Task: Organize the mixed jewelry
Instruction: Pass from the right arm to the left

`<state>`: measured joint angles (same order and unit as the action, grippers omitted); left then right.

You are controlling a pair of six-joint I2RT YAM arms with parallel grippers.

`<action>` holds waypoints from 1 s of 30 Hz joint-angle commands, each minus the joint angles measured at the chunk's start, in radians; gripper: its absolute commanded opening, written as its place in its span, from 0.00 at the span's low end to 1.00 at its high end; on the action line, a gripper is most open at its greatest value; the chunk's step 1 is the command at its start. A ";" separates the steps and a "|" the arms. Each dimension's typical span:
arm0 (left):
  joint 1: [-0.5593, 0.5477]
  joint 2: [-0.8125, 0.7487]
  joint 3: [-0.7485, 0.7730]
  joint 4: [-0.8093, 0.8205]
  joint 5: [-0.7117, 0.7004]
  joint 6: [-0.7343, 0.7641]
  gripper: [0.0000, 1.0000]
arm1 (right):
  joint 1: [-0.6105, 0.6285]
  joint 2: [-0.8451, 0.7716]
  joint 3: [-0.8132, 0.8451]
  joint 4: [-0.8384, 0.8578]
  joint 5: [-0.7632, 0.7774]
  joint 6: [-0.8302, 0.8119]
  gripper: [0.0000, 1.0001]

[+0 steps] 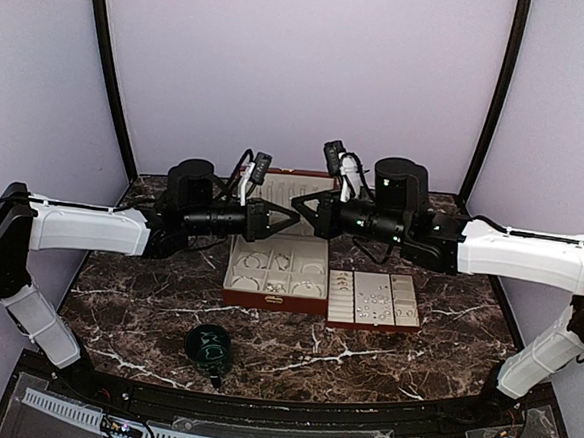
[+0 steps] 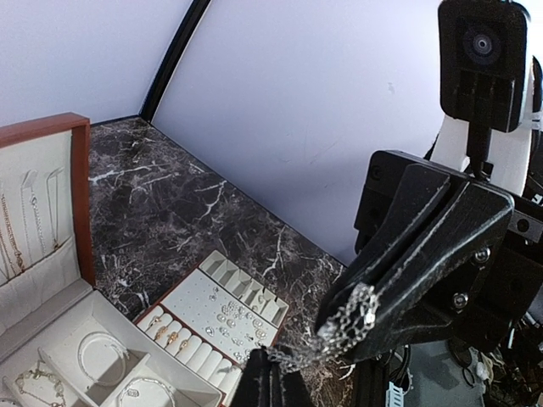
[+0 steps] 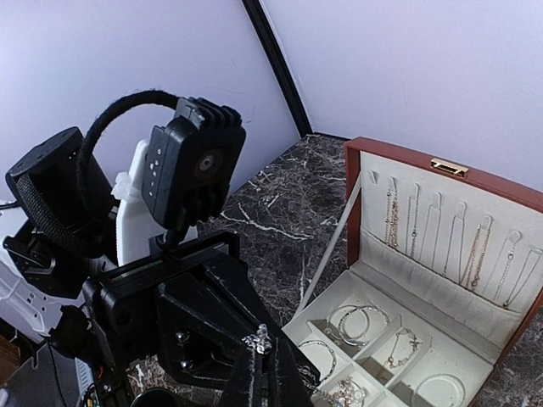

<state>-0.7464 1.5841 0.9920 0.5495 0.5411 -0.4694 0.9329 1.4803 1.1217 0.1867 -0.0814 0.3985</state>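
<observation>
Your left pincer (image 1: 286,217) and right pincer (image 1: 305,209) meet tip to tip in the air, both pressed together on one thin silvery chain (image 2: 352,312). The chain is short between them. Its long axis follows the line of the two arms, side to side. In the left wrist view it is bunched at the right pincer's tips and slopes down from there to your left pincer's own fingers (image 2: 270,381).

Straight below the pincers is the open box (image 1: 271,301), red-brown outside with cream padding inside. Its lid stands upright on the far side of the pincers, and necklaces (image 3: 441,229) hang lengthwise down it. Bangles and small pieces lie in the box's compartments.

A flat tray (image 1: 370,326) touches the box, below and to the right pincer's side. It holds more jewelry (image 2: 229,318): rings in the rolls and tiny earrings on the pad. A dark green cup (image 1: 208,345) stands nearer you, below and on the left pincer's side, well apart from the box.

The surface (image 1: 145,309) is dark marble with white veins. Pale lilac walls (image 1: 302,69) and black posts (image 1: 107,66) close it in.
</observation>
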 commanded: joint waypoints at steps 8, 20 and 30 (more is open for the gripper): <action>-0.008 -0.080 -0.070 0.006 -0.025 0.006 0.00 | -0.034 -0.020 -0.010 0.003 0.068 0.047 0.00; -0.008 -0.113 -0.087 -0.087 -0.025 -0.013 0.00 | -0.059 -0.005 -0.060 -0.023 -0.025 0.028 0.00; -0.007 -0.088 -0.020 -0.290 0.101 -0.042 0.00 | -0.063 -0.017 -0.118 -0.069 -0.098 -0.012 0.17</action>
<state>-0.7483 1.5162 0.9337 0.3611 0.5716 -0.4911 0.8772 1.4792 1.0374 0.1184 -0.1513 0.4057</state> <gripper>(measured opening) 0.009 0.091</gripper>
